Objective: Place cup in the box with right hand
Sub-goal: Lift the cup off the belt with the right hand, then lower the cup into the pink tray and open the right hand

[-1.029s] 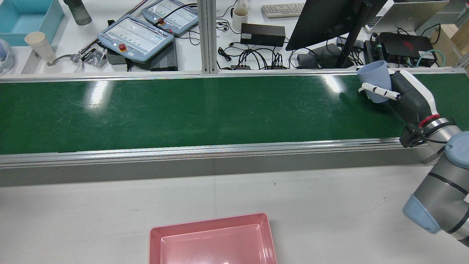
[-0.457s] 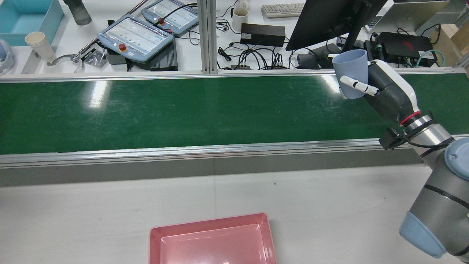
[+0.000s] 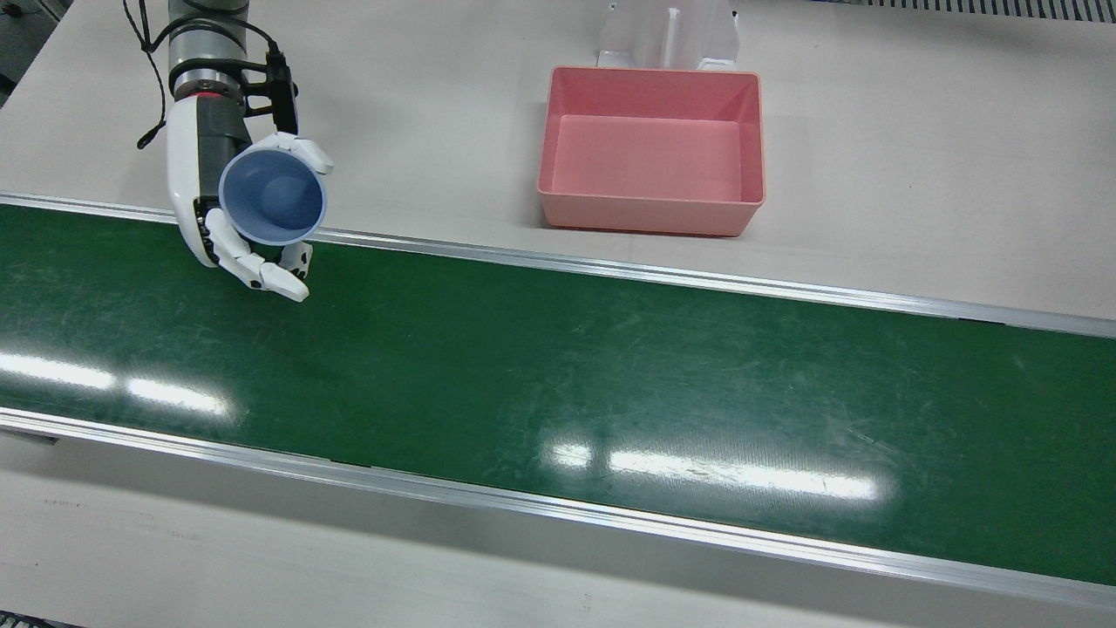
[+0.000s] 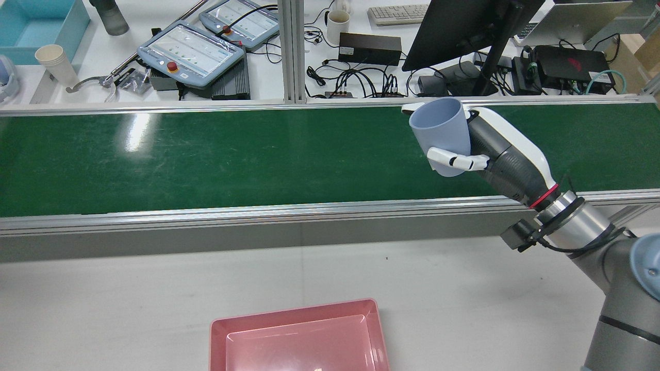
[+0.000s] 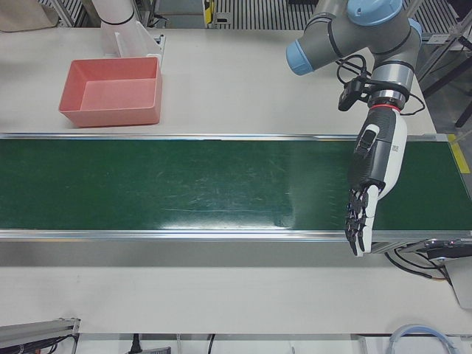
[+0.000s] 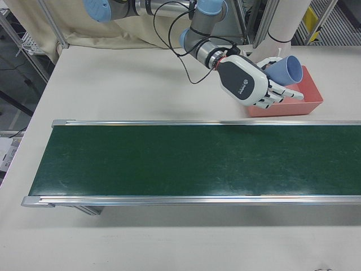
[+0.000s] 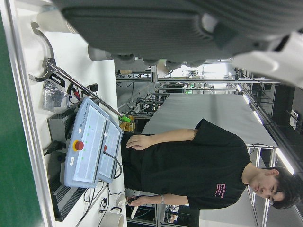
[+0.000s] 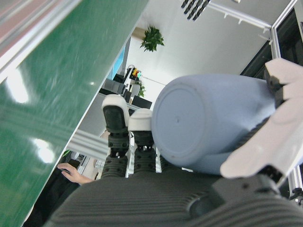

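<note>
My right hand (image 3: 209,201) is shut on a light blue cup (image 3: 272,196) and holds it in the air over the near rail of the green belt (image 3: 610,366), its mouth tilted up. The rear view shows the hand (image 4: 500,154) and the cup (image 4: 442,135) above the belt's right part; the right hand view shows the cup's base (image 8: 203,127) against the fingers. The pink box (image 3: 649,218) stands empty on the white table, also in the rear view (image 4: 294,314). My left hand (image 5: 375,173) is open, fingers stretched out flat over the belt's far end.
The operators' desk lies beyond the belt, with teach pendants (image 4: 191,54), a monitor (image 4: 464,31), cables, a paper cup (image 4: 55,64) and a blue bin (image 4: 31,26). White table (image 4: 464,299) runs between the belt and the pink box.
My right hand has carried the cup leftward in the rear view, along the belt and nearer the robot's side. The cup stays in its grip; the box has not moved.
</note>
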Tool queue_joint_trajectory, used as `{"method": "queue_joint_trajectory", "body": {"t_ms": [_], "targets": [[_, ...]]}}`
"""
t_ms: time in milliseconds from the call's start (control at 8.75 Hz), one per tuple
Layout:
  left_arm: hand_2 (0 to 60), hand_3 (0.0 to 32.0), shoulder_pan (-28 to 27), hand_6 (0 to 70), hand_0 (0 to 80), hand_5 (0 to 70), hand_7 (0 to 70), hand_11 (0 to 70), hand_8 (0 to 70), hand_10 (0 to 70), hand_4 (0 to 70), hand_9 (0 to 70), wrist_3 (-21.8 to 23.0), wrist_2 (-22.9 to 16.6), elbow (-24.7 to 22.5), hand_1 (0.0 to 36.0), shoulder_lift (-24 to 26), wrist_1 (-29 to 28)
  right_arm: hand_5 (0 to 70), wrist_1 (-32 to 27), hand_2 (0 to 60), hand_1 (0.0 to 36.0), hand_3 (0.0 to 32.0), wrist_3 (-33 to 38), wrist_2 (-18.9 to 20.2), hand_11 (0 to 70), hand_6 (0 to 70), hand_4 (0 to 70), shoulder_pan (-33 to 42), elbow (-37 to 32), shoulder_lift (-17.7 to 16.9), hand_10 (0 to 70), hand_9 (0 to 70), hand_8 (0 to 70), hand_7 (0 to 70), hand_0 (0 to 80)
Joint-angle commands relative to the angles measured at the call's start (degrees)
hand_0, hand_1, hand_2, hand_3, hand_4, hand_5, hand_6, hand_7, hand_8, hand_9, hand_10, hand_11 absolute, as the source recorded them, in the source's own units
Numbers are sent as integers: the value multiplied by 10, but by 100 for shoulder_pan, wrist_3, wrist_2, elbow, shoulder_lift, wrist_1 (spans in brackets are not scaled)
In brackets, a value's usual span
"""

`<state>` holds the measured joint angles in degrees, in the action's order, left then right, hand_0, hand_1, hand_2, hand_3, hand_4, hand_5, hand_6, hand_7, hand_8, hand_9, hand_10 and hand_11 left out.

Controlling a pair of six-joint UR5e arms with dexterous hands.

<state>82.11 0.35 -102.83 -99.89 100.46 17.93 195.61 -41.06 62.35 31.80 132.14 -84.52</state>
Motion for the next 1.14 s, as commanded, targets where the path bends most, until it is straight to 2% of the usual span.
{"method": "queue_joint_trajectory", "body": {"t_ms": [0, 229, 343, 457, 571, 686, 1029], "targets": [[0, 0, -2, 0, 0, 0, 0, 0, 0, 0, 0, 0, 0, 0, -4, 0, 0, 9, 134, -5, 600, 230, 0, -664, -372, 562, 355, 0, -1460, 146, 128, 393, 700, 540, 700, 354], [0, 0, 6, 0, 0, 0, 0, 0, 0, 0, 0, 0, 0, 0, -4, 0, 0, 9, 118, -23, 600, 202, 0, -1157, -443, 489, 305, 0, -2070, 85, 348, 336, 700, 462, 700, 381], [0, 0, -2, 0, 0, 0, 0, 0, 0, 0, 0, 0, 0, 0, -4, 0, 0, 0, 78, -23, 314, 169, 0, -1159, -435, 243, 152, 0, -2237, 76, 366, 156, 390, 214, 580, 430], [0, 0, -3, 0, 0, 0, 0, 0, 0, 0, 0, 0, 0, 0, 5, 0, 0, 0, 47, -23, 156, 171, 0, -1167, -435, 9, 38, 0, -2344, 67, 384, 1, 27, 4, 113, 463], [0, 0, -3, 0, 0, 0, 0, 0, 0, 0, 0, 0, 0, 0, 5, 0, 0, 0, 38, -23, 114, 161, 0, -1167, -435, 0, 15, 0, -2440, 58, 384, 0, 0, 0, 21, 461], [0, 0, -3, 0, 0, 0, 0, 0, 0, 0, 0, 0, 0, 0, 5, 0, 0, 0, 36, -23, 109, 158, 0, -1176, -435, 0, 9, 0, -2467, 49, 384, 0, 0, 0, 0, 460], [0, 0, -3, 0, 0, 0, 0, 0, 0, 0, 0, 0, 0, 0, 5, 0, 0, 0, 35, -23, 122, 152, 0, -1106, -435, 0, 17, 0, -2415, 40, 366, 0, 0, 0, 35, 454]]}}
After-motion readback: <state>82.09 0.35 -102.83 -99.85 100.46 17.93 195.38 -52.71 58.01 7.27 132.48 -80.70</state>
